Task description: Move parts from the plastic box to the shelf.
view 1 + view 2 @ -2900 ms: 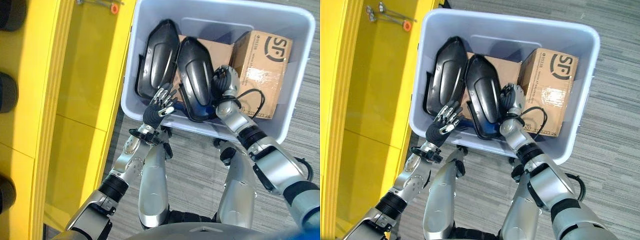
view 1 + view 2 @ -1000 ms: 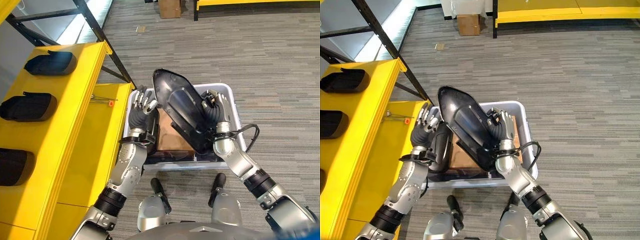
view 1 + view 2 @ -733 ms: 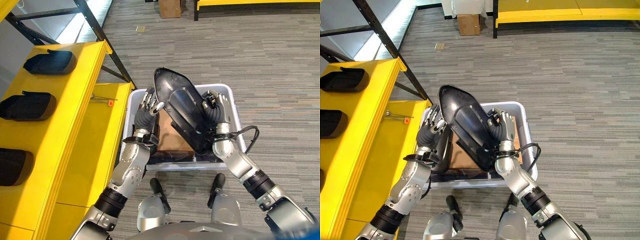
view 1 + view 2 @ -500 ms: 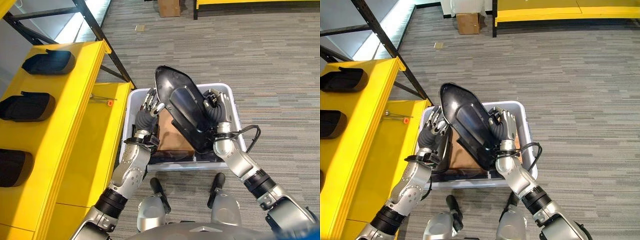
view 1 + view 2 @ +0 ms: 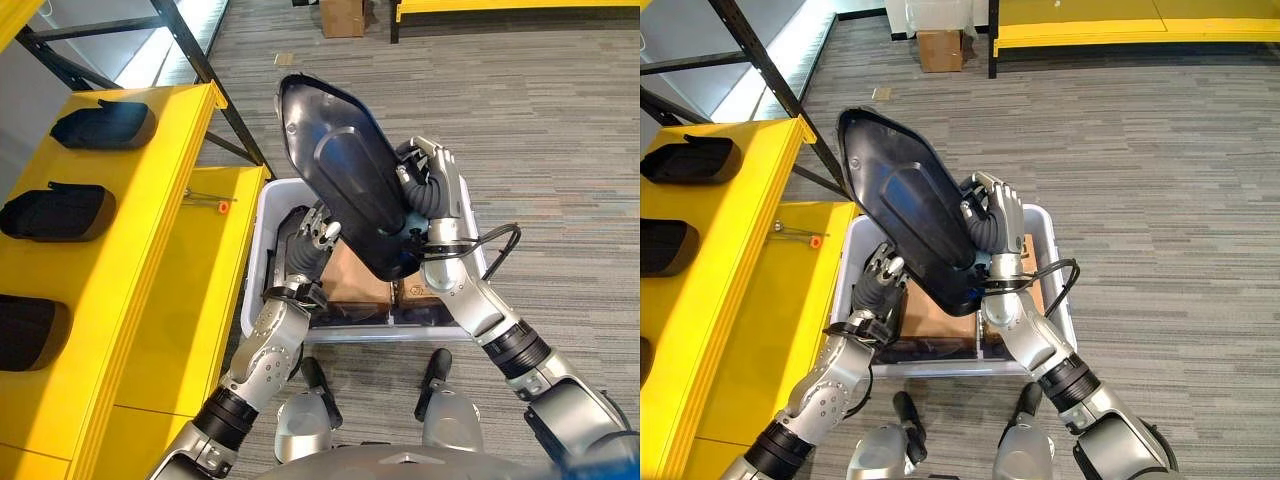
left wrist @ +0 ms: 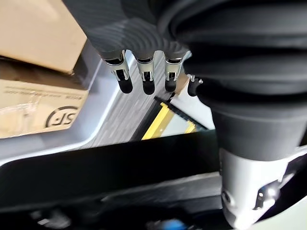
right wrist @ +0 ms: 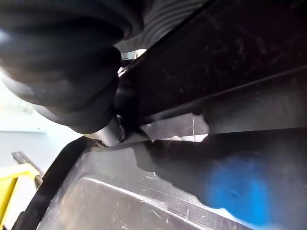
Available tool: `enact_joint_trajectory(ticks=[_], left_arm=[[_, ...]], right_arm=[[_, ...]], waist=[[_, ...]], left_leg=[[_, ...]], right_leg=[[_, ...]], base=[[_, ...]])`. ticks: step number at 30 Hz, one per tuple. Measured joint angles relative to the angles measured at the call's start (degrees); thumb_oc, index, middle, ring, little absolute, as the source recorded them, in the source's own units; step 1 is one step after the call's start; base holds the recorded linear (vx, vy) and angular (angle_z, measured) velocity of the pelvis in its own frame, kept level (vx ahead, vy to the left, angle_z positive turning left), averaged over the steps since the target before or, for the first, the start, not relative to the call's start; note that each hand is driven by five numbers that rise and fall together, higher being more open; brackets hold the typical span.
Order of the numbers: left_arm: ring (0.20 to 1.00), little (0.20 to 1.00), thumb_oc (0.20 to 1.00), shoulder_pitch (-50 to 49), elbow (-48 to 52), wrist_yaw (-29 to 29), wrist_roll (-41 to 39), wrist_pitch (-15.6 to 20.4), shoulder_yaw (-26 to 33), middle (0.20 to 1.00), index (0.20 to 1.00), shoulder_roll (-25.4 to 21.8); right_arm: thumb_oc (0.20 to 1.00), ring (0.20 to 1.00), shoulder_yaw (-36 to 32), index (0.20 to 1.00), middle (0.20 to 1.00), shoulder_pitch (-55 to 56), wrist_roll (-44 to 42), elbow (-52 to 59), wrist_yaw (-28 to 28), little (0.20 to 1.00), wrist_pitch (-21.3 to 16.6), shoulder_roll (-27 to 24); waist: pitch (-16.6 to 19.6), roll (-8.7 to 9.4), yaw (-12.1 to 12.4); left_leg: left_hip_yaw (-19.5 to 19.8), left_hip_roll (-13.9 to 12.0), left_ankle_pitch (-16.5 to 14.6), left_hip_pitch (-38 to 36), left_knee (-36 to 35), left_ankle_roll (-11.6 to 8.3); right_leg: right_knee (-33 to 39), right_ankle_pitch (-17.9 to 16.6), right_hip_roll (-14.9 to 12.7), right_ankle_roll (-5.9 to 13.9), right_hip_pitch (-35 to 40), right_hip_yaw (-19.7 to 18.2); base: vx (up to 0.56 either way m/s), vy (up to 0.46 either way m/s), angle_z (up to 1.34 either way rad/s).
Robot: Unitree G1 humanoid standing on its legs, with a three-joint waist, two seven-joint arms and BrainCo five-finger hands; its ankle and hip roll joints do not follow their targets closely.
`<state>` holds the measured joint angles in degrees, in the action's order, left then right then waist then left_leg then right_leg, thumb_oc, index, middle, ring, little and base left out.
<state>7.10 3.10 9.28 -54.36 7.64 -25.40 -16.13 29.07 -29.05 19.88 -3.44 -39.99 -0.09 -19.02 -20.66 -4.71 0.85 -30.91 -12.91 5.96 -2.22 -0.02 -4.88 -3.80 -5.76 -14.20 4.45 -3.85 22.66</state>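
A large glossy black plastic shell part (image 5: pixel 345 190), teardrop-shaped with a raised smooth centre and a thin rim, is held up in the air above a pale grey-blue plastic box (image 5: pixel 258 262) that sits on the grey striped carpet floor (image 5: pixel 560 150). The robot's right hand (image 5: pixel 432 190) grips the part along its right edge, fingers curled round the rim, so the part stands tilted with its pointed end up and toward the yellow metal shelf (image 5: pixel 130 270) on the robot's left. Holding it by the edge likely keeps the broad, slippery face free and lets the arm swing it clear of the box wall.

The left hand (image 5: pixel 313 228) sits lower, above the box just under the part, fingers loosely spread and holding nothing; it looks placed to steady the part.

Brown cardboard boxes (image 5: pixel 350 285) with matte, taped surfaces lie in the bottom of the plastic box. On the shelf's upper level, three similar dark rounded parts (image 5: pixel 62 212) lie in a row, with bare yellow surface beside them. A small orange-handled tool (image 5: pixel 222 207) lies on the lower level.
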Motion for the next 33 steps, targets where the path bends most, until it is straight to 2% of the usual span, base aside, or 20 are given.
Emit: enact_joint_trajectory(ticks=[7, 8, 9, 10, 11, 12, 13, 14, 15, 16, 17, 18, 19, 20, 21, 29, 33], left_arm=[[1.000, 1.000, 1.000, 0.04, 0.00, -0.38, 3.33, 0.59, -1.70, 1.000, 1.000, -0.02], [0.940, 0.940, 0.940, 0.07, 0.00, -0.38, 3.94, 0.59, -1.70, 0.940, 0.940, -0.01], [0.771, 0.771, 0.771, 0.13, 0.00, -0.24, 4.25, 0.59, -1.71, 0.771, 0.771, -0.02], [0.664, 0.664, 0.664, 0.23, 0.00, -0.14, 4.27, 0.59, -1.71, 0.664, 0.664, -0.02], [0.507, 0.507, 0.507, 0.46, 0.00, -0.05, 4.25, 0.59, -1.71, 0.507, 0.507, -0.03], [0.482, 0.482, 0.482, 0.56, 0.00, 0.00, 4.24, 0.62, -1.71, 0.482, 0.482, -0.03], [0.395, 0.395, 0.395, 0.63, 0.00, 0.07, 4.24, 0.64, -1.71, 0.395, 0.395, -0.03], [0.388, 0.388, 0.388, 0.67, 0.00, 0.12, 4.24, 0.68, -1.71, 0.388, 0.388, -0.02], [0.420, 0.420, 0.420, 0.70, 0.00, 0.28, 4.11, 0.93, -1.72, 0.420, 0.420, 0.01], [0.589, 0.589, 0.589, 0.75, -0.01, 1.16, 3.80, 1.04, -1.72, 0.589, 0.589, 0.08], [1.000, 1.000, 1.000, 0.74, -0.02, 1.76, 3.77, 1.21, -1.73, 1.000, 1.000, 0.10], [0.959, 0.959, 0.959, 0.73, -0.02, 2.26, 3.73, 1.55, -1.81, 0.959, 0.959, 0.10], [0.454, 0.454, 0.454, 0.75, 0.00, 2.34, 3.71, 1.79, -1.64, 0.454, 0.454, 0.22], [0.297, 0.297, 0.297, 0.77, 0.00, 2.33, 3.68, 1.88, -1.54, 0.297, 0.297, 0.21], [0.200, 0.200, 0.200, 0.76, 0.01, 2.24, 3.44, 2.03, -1.56, 0.200, 0.200, 0.15], [0.200, 0.200, 0.200, 0.60, -0.11, 1.19, 0.85, 2.07, -1.18, 0.200, 0.200, -0.51], [0.200, 0.200, 0.200, 0.58, -0.18, 1.11, -0.78, 2.07, -1.27, 0.200, 0.200, -0.76]], right_arm=[[0.200, 0.200, 0.12, 0.200, 0.200, -0.06, 0.03, 0.00, 0.93, 0.200, 1.02, -0.03], [0.200, 0.200, 0.12, 0.200, 0.200, -0.06, 0.04, -0.01, 0.93, 0.200, 1.02, -0.03], [0.200, 0.200, 0.12, 0.200, 0.200, -0.06, 0.14, -0.01, 0.93, 0.200, 1.01, -0.04], [0.200, 0.200, 0.12, 0.200, 0.200, -0.07, 0.37, -0.01, 0.93, 0.200, 1.01, -0.05], [0.200, 0.200, 0.12, 0.200, 0.200, -0.07, 1.10, -0.01, 0.93, 0.200, 1.01, -0.12], [0.200, 0.200, 0.13, 0.200, 0.200, -0.08, 1.39, -0.01, 0.93, 0.200, 1.01, -0.13], [0.200, 0.200, 0.13, 0.200, 0.200, -0.08, 1.60, -0.01, 0.93, 0.200, 1.01, -0.13], [0.200, 0.200, 0.13, 0.200, 0.200, -0.08, 1.60, -0.01, 0.94, 0.200, 1.01, -0.12], [0.200, 0.200, 0.13, 0.200, 0.200, -0.08, 1.60, -0.01, 0.99, 0.200, 1.01, -0.11], [0.200, 0.200, 0.30, 0.200, 0.200, -0.12, 1.58, 0.01, 1.07, 0.200, 1.00, 0.01], [0.200, 0.200, 0.42, 0.200, 0.200, -0.12, 1.57, 0.00, 1.15, 0.200, 1.00, 0.01], [0.200, 0.200, 0.43, 0.200, 0.200, -0.12, 1.40, 0.00, 1.21, 0.200, 1.12, 0.06], [0.200, 0.200, 0.44, 0.200, 0.200, -0.09, -0.48, -0.02, 1.10, 0.200, 2.04, 0.19], [0.200, 0.200, 0.42, 0.200, 0.200, -0.09, -1.66, -0.06, 1.00, 0.200, 2.79, 0.18], [0.200, 0.200, 0.36, 0.200, 0.200, -0.09, -2.02, -0.27, 0.86, 0.200, 3.01, 0.13], [0.200, 0.200, 0.42, 0.200, 0.200, 0.00, -2.76, -0.96, 1.08, 0.200, 2.89, 1.12], [0.200, 0.200, 0.64, 0.200, 0.200, 0.00, -2.71, -0.99, 1.14, 0.200, 2.95, 1.62]], waist=[[0.26, -0.42, -0.20], [0.30, -0.49, -0.19], [0.32, -0.52, -0.20], [0.33, -0.53, -0.20], [0.33, -0.53, -0.21], [0.33, -0.53, -0.21], [0.33, -0.53, -0.23], [0.34, -0.53, -0.25], [0.34, -0.53, -0.29], [0.34, -0.53, -0.36], [0.34, -0.53, -0.39], [0.34, -0.53, -0.39], [0.36, -0.49, -0.34], [0.36, -0.48, -0.26], [0.36, -0.49, -0.19], [0.56, -0.09, -0.32], [0.95, 0.65, -0.40]], left_leg=[[-0.16, -0.01, -0.11, -0.11, 0.00, -0.09], [-0.15, -0.02, -0.12, -0.11, 0.00, -0.09], [-0.16, -0.02, -0.12, -0.11, 0.00, -0.09], [-0.16, -0.02, -0.12, -0.11, 0.00, -0.09], [-0.16, -0.02, -0.12, -0.11, 0.00, -0.10], [-0.16, -0.02, -0.12, -0.11, 0.00, -0.10], [-0.16, -0.02, -0.13, -0.12, 0.00, -0.10], [-0.16, -0.02, -0.13, -0.12, 0.00, -0.10], [-0.16, -0.02, -0.13, -0.12, 0.00, -0.10], [-0.17, -0.02, -0.13, -0.12, 0.00, -0.10], [-0.18, -0.03, -0.13, -0.12, 0.00, -0.10], [-0.18, -0.02, -0.13, -0.12, 0.00, -0.10], [-0.14, -0.03, -0.14, -0.15, 0.00, -0.12], [-0.14, -0.03, -0.14, -0.21, 0.00, -0.12], [-0.15, -0.03, -0.14, -0.23, 0.00, -0.12], [-0.14, -0.07, -0.15, -0.44, 0.01, -0.13], [-0.16, -0.08, -0.17, -0.46, 0.02, -0.12]], right_leg=[[0.02, -0.01, 0.02, 0.03, 0.00, -0.02], [0.03, -0.01, 0.03, 0.03, 0.00, -0.02], [0.03, -0.01, 0.02, 0.03, 0.00, -0.02], [0.03, -0.01, 0.02, 0.03, 0.00, -0.02], [0.03, 0.00, 0.02, 0.03, 0.00, -0.02], [0.03, 0.00, 0.02, 0.03, 0.00, -0.02], [0.03, 0.00, 0.02, 0.03, 0.00, -0.02], [0.03, 0.00, 0.02, 0.03, 0.00, -0.02], [0.03, 0.00, 0.03, 0.03, 0.00, -0.02], [0.02, 0.00, 0.02, 0.03, 0.00, -0.03], [0.02, 0.00, 0.03, 0.03, -0.01, -0.03], [0.02, -0.01, 0.03, 0.03, -0.01, -0.03], [-0.02, 0.00, 0.03, 0.03, 0.04, -0.03], [-0.01, 0.00, 0.03, 0.03, 0.09, -0.02], [-0.01, 0.00, 0.02, 0.03, 0.12, -0.02], [-0.07, 0.02, 0.05, 0.02, 0.29, -0.02], [-0.07, 0.04, 0.05, 0.01, 0.27, -0.02]], base=[[0.00, 0.000, 0.00], [0.00, 0.000, 0.00], [0.00, 0.000, 0.00], [0.00, 0.000, 0.00], [0.00, 0.000, 0.00], [0.00, 0.000, 0.00], [0.00, 0.000, 0.00], [0.00, 0.000, 0.00], [0.00, 0.000, 0.00], [0.00, 0.000, 0.00], [0.00, 0.000, 0.00], [0.00, 0.000, 0.00], [0.00, 0.000, 0.00], [0.00, 0.000, 0.00], [0.00, 0.000, 0.00], [0.00, 0.000, 0.00], [0.01, 0.062, -0.01]])
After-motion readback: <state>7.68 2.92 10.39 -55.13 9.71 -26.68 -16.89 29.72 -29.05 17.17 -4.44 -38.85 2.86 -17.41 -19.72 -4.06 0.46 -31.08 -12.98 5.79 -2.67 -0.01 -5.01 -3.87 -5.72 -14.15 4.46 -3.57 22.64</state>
